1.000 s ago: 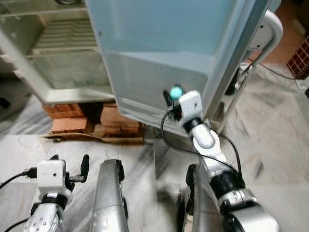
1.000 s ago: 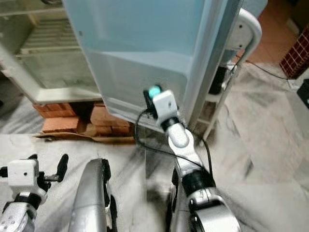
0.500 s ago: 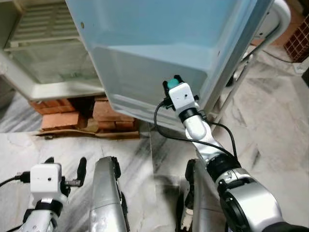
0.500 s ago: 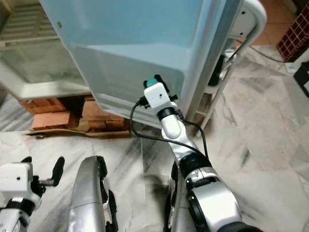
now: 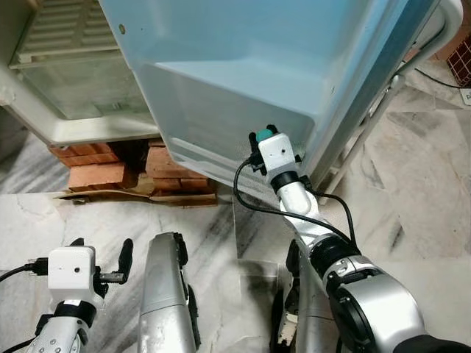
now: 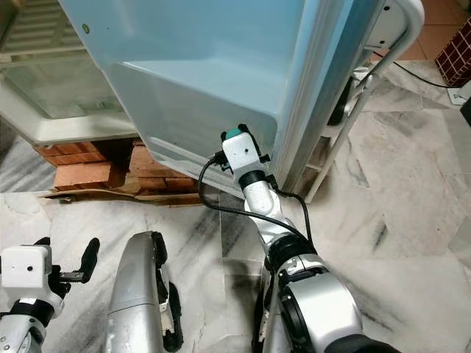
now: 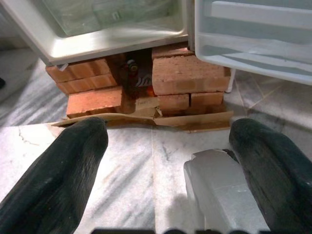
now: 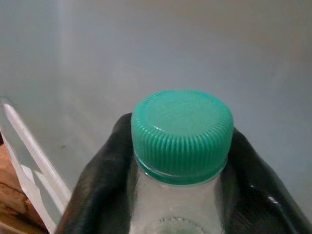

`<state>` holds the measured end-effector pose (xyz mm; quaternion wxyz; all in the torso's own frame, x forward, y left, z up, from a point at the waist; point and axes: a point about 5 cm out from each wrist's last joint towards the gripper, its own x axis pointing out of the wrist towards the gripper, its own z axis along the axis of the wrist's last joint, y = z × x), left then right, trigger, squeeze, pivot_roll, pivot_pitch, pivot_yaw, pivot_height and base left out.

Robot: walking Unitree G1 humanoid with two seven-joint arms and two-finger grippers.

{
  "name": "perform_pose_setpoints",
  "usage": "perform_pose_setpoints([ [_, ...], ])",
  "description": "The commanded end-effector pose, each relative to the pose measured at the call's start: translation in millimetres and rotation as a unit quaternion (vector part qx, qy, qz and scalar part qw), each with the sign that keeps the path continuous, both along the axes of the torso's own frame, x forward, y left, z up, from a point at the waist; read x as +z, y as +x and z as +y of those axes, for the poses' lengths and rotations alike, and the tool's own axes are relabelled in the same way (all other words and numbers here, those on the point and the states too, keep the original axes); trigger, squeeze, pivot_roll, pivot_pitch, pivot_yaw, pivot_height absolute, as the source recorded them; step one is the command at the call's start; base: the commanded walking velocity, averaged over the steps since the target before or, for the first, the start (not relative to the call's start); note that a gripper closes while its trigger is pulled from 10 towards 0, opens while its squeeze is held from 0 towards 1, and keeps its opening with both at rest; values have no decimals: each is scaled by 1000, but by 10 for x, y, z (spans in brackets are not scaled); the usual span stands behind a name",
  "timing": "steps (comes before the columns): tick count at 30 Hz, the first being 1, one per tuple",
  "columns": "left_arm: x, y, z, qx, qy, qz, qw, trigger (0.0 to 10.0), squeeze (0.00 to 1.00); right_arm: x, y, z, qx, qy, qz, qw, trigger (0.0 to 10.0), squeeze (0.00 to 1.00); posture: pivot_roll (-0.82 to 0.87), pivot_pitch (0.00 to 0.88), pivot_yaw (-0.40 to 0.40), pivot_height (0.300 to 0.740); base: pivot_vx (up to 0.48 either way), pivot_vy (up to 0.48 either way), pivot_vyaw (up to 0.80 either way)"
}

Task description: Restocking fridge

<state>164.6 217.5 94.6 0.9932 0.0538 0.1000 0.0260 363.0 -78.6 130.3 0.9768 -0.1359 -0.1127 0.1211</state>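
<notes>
— Fridge door, pale blue, swung open over the marble floor; the fridge body rests on red bricks. What is the right tool doing?

— Raised to the door's lower inner panel, its black fingers are clamped on either side of a clear bottle just under its green cap. The cap sits very near the panel; contact cannot be judged.

— And the left tool?

— Low over the floor beside the robot's leg, its two fingers spread wide with nothing between them, pointing towards the bricks.
</notes>
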Motion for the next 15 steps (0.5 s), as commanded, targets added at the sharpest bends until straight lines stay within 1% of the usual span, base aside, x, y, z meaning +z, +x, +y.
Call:
perform_pose_setpoints([
  [1,-44,-9,-13,-4,2,14,1000,10000,0,-59,0,-71,-12,12,17,1000,10000,1000,184,295,14,532,0,0,0],
  [2,-44,-9,-13,-4,2,14,1000,10000,0,-59,0,-71,-12,12,17,1000,10000,1000,184,295,14,532,0,0,0],
  [4,-55,20,-14,-3,0,14,1000,10000,0,50,37,-83,-14,26,-2,1000,10000,1000,177,288,12,532,0,0,0],
  [5,-58,26,-15,-3,0,14,1000,10000,0,62,42,-84,-14,29,-4,999,10000,1000,176,286,12,532,0,0,0],
  [7,-64,46,-15,-3,0,13,1000,10000,0,147,47,-48,-4,29,-26,999,10000,1000,168,276,10,532,0,0,0],
  [8,-64,46,-15,-3,0,13,1000,10000,0,147,47,-48,-4,29,-26,999,10000,1000,168,276,10,532,0,0,0],
  [10,-68,77,-16,-3,-1,12,1000,10000,0,204,42,-20,5,31,-43,999,10000,1000,164,268,9,532,0,0,0],
  [15,-72,137,-23,-4,0,7,1000,10000,0,239,31,-14,14,39,-55,998,10000,1000,152,247,8,532,0,0,0],
])
